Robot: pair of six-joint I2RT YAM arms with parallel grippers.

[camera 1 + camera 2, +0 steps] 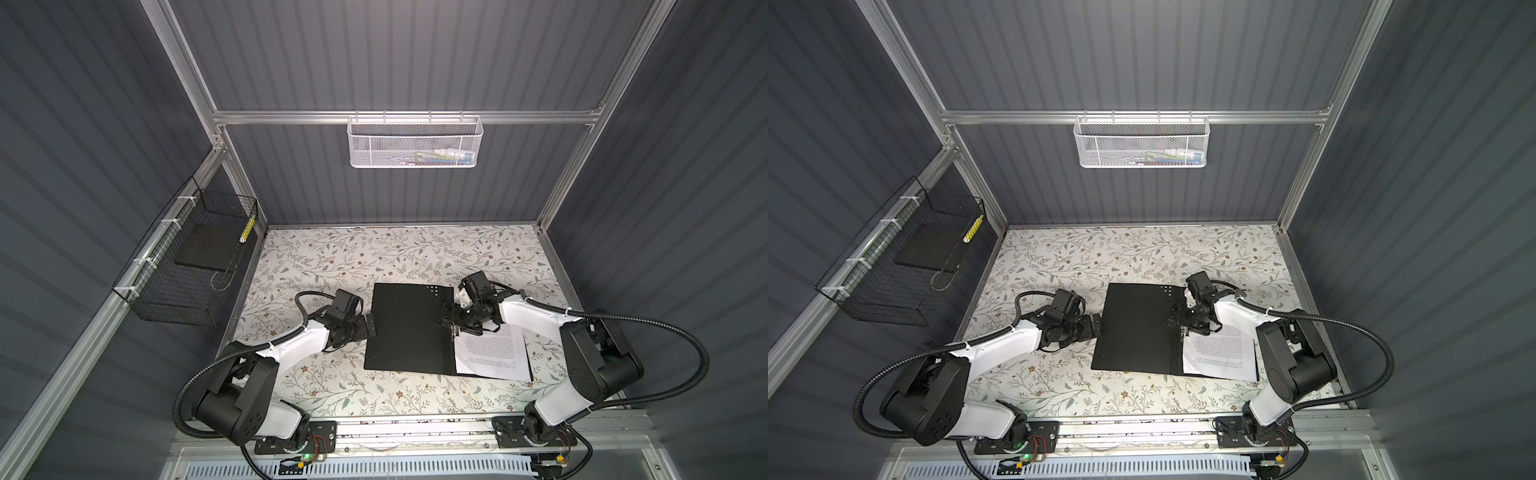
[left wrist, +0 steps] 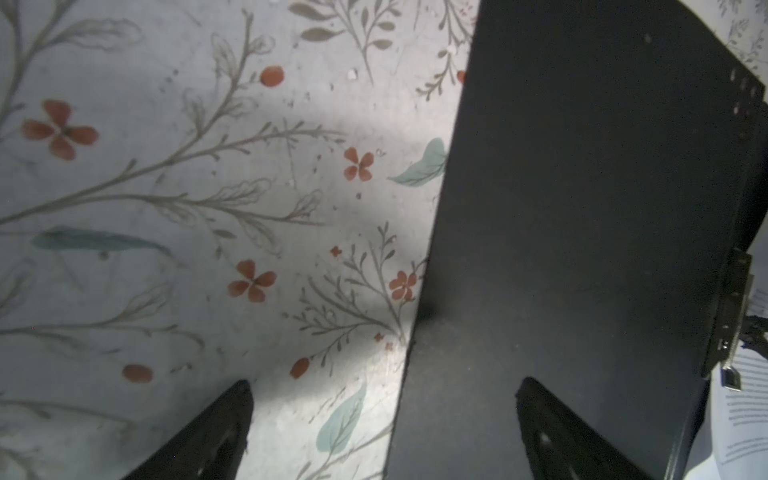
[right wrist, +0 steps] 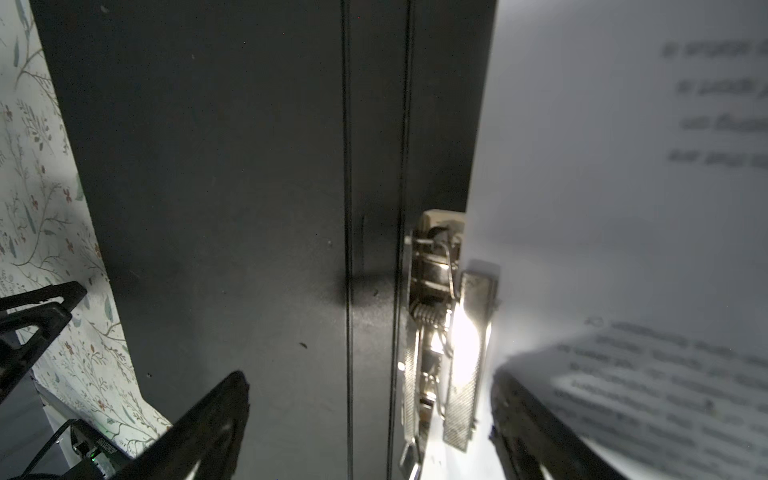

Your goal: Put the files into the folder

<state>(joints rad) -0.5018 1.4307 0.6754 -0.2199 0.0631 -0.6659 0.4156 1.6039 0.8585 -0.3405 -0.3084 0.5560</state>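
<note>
The folder (image 1: 405, 332) lies open on the worktop (image 1: 332, 257), files (image 1: 492, 353) on its right half, with bare worktop beyond every edge. The left gripper (image 1: 371, 325), spread, straddles its left edge; the right gripper (image 1: 442, 320), spread and empty, hovers over the spine clip (image 3: 440, 332).

The open folder (image 1: 405, 328) shows a matt black inside, faintly grainy and dust-flecked, with pressed grooves along its spine. Its spine clip (image 3: 465, 345) is bright polished metal with a cross-hatched lever and a coiled wire spring. The files (image 1: 490, 351) are thin matt white paper printed in black, the worktop cover (image 2: 166, 187) looks like a smooth, faintly scuffed sheet printed with flowers, the frame (image 1: 291, 117) is brushed aluminium, and the white basket (image 1: 415, 143) is painted perforated metal.
</note>
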